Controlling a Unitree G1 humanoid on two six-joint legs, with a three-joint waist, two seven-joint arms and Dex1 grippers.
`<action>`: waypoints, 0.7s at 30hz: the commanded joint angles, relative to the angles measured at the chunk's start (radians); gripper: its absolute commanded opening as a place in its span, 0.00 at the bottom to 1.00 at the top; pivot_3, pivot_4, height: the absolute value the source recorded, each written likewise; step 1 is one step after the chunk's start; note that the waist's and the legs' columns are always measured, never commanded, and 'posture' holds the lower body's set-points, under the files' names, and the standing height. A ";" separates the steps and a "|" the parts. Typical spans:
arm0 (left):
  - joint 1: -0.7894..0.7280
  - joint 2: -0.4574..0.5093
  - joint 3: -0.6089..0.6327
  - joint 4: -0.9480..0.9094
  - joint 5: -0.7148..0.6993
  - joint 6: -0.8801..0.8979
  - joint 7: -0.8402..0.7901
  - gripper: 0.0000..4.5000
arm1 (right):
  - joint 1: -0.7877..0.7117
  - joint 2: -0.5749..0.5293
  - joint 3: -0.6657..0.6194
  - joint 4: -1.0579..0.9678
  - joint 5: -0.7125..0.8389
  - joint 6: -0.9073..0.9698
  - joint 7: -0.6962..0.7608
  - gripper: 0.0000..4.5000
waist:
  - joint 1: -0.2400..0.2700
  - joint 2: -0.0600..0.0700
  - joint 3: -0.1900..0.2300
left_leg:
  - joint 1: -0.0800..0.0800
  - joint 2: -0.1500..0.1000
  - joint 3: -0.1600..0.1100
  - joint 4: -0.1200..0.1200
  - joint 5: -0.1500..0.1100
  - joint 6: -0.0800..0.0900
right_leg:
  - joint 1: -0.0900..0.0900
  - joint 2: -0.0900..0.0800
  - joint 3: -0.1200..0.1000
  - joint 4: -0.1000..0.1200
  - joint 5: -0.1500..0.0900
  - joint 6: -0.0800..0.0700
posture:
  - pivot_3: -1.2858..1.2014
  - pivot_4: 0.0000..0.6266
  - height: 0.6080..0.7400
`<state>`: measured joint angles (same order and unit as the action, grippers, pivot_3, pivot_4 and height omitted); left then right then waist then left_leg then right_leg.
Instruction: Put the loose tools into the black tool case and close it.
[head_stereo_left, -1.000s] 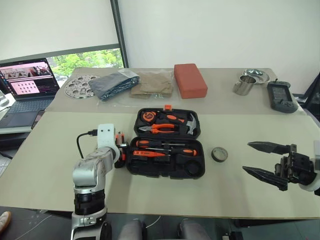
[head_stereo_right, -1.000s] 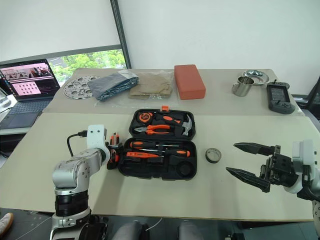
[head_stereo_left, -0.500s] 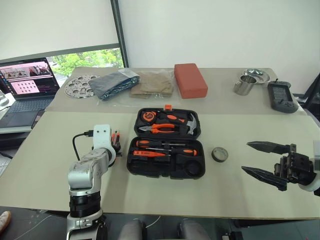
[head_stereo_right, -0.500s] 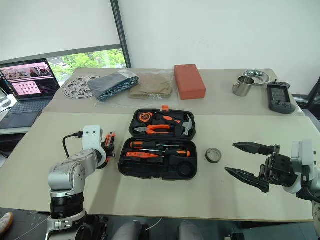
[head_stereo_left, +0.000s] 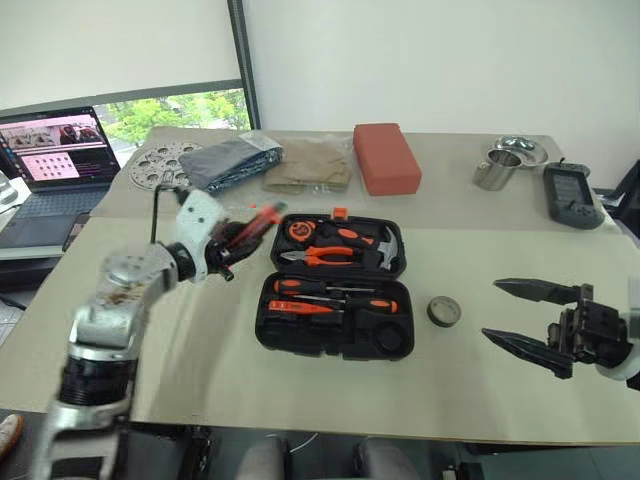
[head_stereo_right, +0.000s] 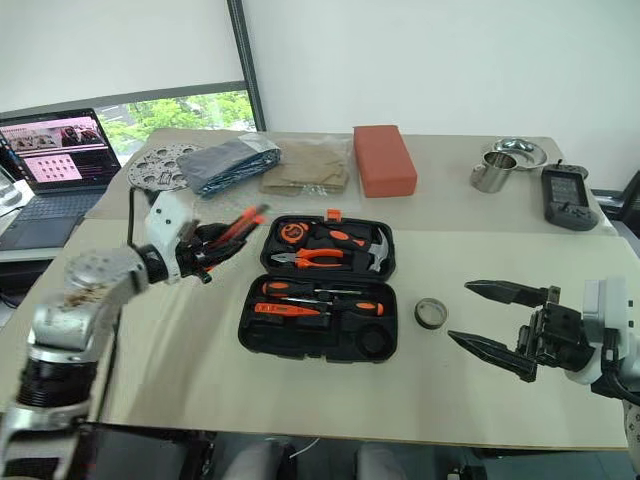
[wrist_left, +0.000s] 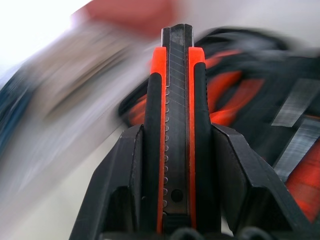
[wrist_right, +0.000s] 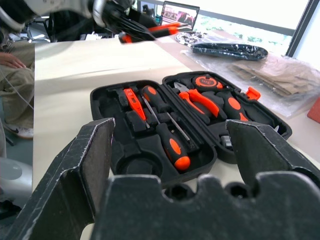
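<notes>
Knife (wrist_left: 176, 125): pinched in left gripper (head_stereo_left: 232, 240), raised beside open case (head_stereo_left: 335, 290).
Right gripper (head_stereo_left: 527, 318): spread, tape roll (head_stereo_left: 443, 311) just ahead.

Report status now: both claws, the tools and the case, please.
Left claw shut on utility knife, lifted beside open tool case. Right claw open, empty. Tape roll loose on table.

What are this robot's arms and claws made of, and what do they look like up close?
The left arm is silvery grey metal in rounded segments, ending in a white wrist block with a black cable looping from it. The left gripper and the right gripper each have two black fingers, long and tapering to points like a beak. The right wrist is black with a white housing. The finger surfaces look matte and scuffed.
</notes>
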<state>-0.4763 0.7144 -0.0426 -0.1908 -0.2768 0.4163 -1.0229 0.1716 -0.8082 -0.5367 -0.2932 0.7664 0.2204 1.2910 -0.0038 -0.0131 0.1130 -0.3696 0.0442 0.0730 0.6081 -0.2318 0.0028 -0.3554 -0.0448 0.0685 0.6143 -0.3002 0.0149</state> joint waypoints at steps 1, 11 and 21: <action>-0.038 0.035 -0.096 0.035 0.012 -0.158 -0.188 0.34 | 0.003 -0.012 -0.037 -0.035 0.021 0.006 -0.008 0.92 | 0.002 0.000 0.001 | 0.000 0.000 0.000 0.000 0.000 0.000 | 0.000 0.000 0.000 0.000 0.000 0.000 | 0.52 0.24 1.00; -0.035 0.037 -0.260 0.023 0.101 -0.207 -0.283 0.34 | 0.061 0.010 -0.067 -0.092 0.045 -0.011 -0.002 0.92 | 0.003 -0.001 0.002 | -0.005 0.001 -0.003 0.004 -0.001 0.002 | -0.001 0.005 0.000 0.001 0.000 0.000 | 0.52 0.24 1.00; 0.010 0.038 -0.288 0.030 0.183 -0.217 -0.235 0.34 | 0.092 -0.011 -0.070 -0.074 0.029 -0.037 0.089 0.92 | 0.001 -0.001 0.002 | -0.005 0.002 -0.003 0.006 0.000 0.002 | -0.001 0.006 0.000 0.003 0.000 0.001 | 0.52 0.24 1.00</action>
<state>-0.4660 0.7428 -0.3341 -0.1422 -0.1105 0.2200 -1.2695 0.2688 -0.8052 -0.5724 -0.3595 0.7957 0.2060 1.3741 -0.0025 -0.0144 0.1153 -0.3735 0.0458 0.0696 0.6139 -0.2324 0.0046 -0.3562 -0.0390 0.0689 0.6177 -0.3007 0.0155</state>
